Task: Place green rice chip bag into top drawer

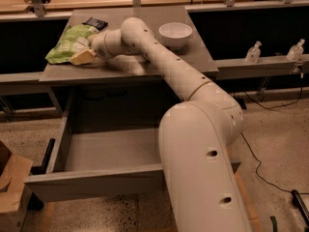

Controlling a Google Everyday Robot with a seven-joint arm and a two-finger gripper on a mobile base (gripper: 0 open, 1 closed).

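Note:
The green rice chip bag [67,43] lies crinkled on the left part of the grey table [125,67]. My gripper [83,56] reaches across the table from the right and sits at the bag's near right edge, touching it. The top drawer [104,151] is pulled open below the table's front, and nothing shows inside it. Its grey front panel [96,185] faces the camera.
A white bowl [175,34] stands at the table's back right. A small flat black packet [95,22] lies behind the bag. Two clear bottles [253,52] stand on a ledge to the right. A cardboard box [12,185] sits on the floor at left.

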